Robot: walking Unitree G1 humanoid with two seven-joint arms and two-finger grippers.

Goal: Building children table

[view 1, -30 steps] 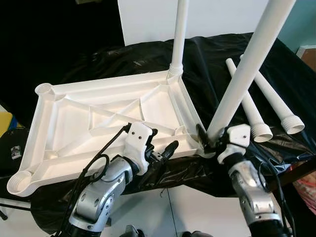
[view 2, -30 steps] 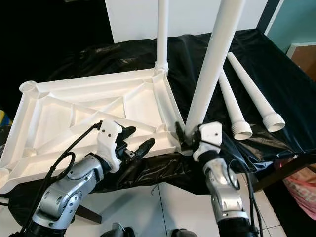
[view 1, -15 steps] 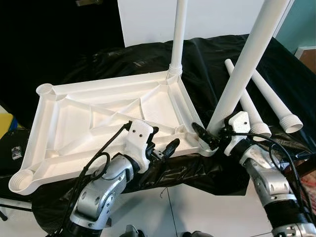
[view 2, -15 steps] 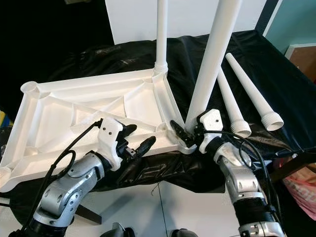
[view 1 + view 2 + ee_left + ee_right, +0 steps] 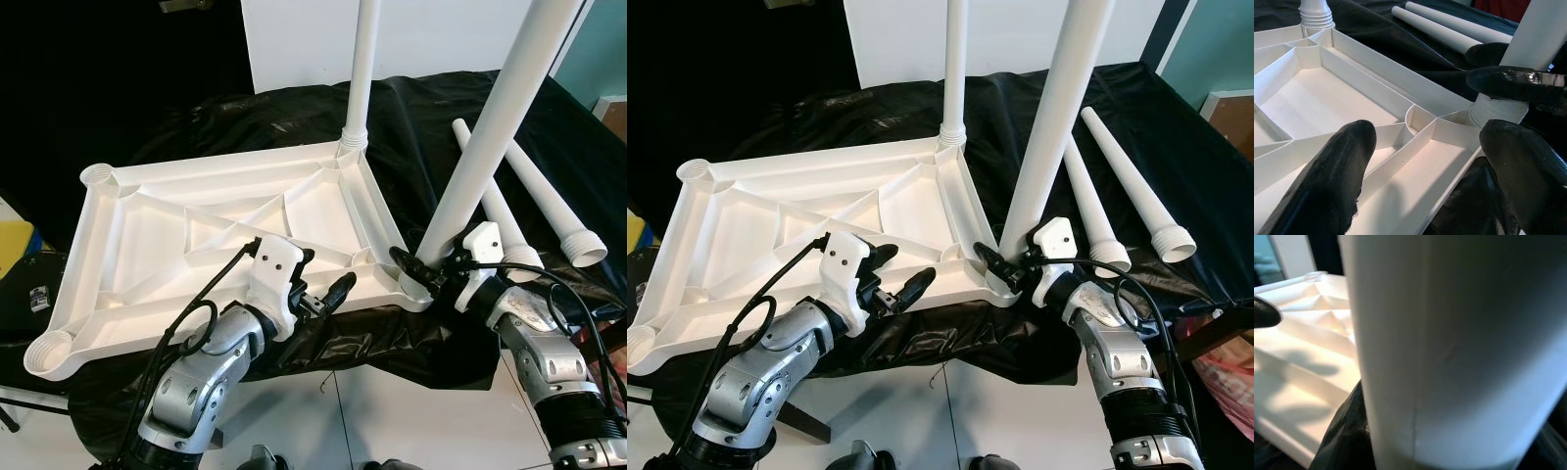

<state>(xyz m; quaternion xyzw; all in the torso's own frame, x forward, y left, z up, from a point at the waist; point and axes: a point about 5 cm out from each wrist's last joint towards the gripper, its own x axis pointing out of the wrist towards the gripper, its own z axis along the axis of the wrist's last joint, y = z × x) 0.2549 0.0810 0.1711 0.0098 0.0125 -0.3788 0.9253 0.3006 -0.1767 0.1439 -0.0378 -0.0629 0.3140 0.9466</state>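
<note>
The white table top (image 5: 118, 245) lies upside down on a black cloth. One white leg (image 5: 361, 69) stands upright in its far right corner. A second leg (image 5: 490, 127) stands, leaning a little, in the near right corner socket (image 5: 1493, 107). My right gripper (image 5: 416, 269) is shut on this leg's base, and the leg (image 5: 1449, 347) is very close in the right wrist view. My left gripper (image 5: 323, 277) hangs open over the top's near rim, its fingers (image 5: 1342, 166) spread wide above the ribs.
Two loose legs (image 5: 505, 220) (image 5: 554, 206) lie on the black cloth (image 5: 294, 108) to the right. The left corner sockets (image 5: 96, 176) (image 5: 49, 357) hold nothing. A white panel (image 5: 441, 39) stands behind. White floor (image 5: 372, 411) lies below the near edge.
My right arm has swung out to the right around the leg's base, keeping hold of it. The left gripper has stayed put. The camera has shifted slightly.
</note>
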